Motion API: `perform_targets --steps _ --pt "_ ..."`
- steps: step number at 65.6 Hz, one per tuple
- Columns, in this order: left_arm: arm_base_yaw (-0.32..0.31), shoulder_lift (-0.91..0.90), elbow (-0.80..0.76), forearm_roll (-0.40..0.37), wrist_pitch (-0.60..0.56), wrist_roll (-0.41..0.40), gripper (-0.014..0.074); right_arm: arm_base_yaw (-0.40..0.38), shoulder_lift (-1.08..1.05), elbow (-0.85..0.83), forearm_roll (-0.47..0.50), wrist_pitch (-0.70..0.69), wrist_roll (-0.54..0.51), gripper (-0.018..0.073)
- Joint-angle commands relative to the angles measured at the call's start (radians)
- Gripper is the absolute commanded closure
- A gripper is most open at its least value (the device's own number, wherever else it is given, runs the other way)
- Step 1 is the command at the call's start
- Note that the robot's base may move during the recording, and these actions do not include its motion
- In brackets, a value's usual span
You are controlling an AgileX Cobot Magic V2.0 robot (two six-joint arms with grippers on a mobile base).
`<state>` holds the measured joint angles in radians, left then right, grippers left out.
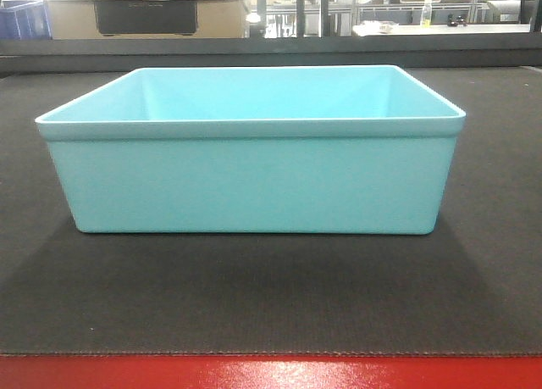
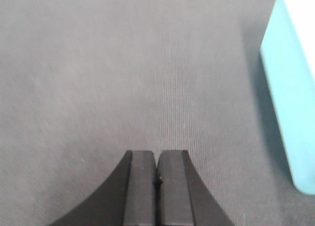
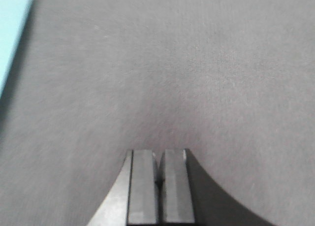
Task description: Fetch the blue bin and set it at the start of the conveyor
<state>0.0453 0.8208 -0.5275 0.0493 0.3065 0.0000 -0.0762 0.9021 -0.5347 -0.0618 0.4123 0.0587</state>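
The pale turquoise blue bin stands upright and empty on the dark woven belt of the conveyor start, whose red edge strip runs along the front. No gripper shows in the front view. In the left wrist view my left gripper is shut with nothing in it, over bare belt, and the bin's wall lies apart at the right. My right gripper is shut on nothing too, above the belt, with a corner of the bin at the upper left.
Behind the belt a dark rail crosses the view. Beyond it are a cardboard box, a dark blue crate at far left, and a bench with a bottle at the right.
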Motion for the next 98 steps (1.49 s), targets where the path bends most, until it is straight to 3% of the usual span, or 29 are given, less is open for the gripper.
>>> perform_targets --steps 1,16,37,98 --pt "0.002 -0.096 0.042 0.011 -0.069 0.000 0.0677 -0.004 -0.113 0.084 -0.015 -0.093 -0.007 0.0721" --pt "0.002 -0.317 0.090 0.011 -0.127 0.000 0.0677 -0.004 -0.440 0.151 -0.015 -0.131 -0.007 0.0721" --pt "0.002 -0.459 0.090 0.011 -0.158 0.000 0.0677 -0.004 -0.741 0.151 -0.015 -0.161 -0.007 0.0721" --pt "0.002 -0.500 0.130 0.011 -0.174 0.000 0.0677 -0.004 -0.751 0.151 -0.015 -0.159 -0.007 0.0721"
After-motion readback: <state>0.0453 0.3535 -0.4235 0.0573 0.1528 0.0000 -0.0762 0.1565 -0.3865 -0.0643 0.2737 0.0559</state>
